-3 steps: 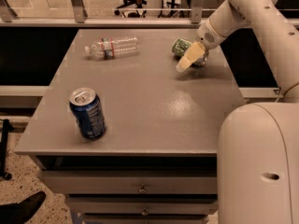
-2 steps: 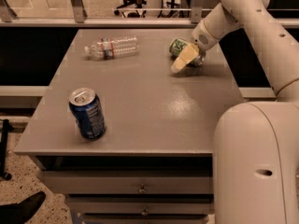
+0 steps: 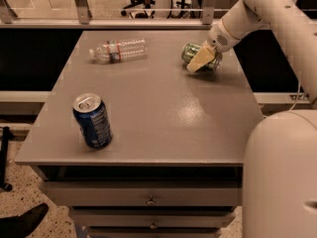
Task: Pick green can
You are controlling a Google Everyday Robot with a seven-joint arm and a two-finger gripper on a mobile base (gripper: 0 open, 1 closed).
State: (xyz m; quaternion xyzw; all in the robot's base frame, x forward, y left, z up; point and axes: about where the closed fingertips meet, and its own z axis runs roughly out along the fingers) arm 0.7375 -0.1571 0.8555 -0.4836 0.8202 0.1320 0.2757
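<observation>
The green can (image 3: 191, 53) lies on its side at the far right of the grey table (image 3: 158, 108), its green and silvery label partly covered. My gripper (image 3: 202, 59) is down on the can, one cream-coloured finger (image 3: 199, 59) lying across its front. The white arm comes in from the upper right.
A blue can (image 3: 92, 120) stands upright near the front left. A clear plastic bottle (image 3: 119, 49) lies on its side at the far left. The robot's white body (image 3: 282, 177) fills the lower right. Drawers sit under the table's front edge.
The gripper and arm have barely moved along the can. The can, bottle and blue can have stayed in place.
</observation>
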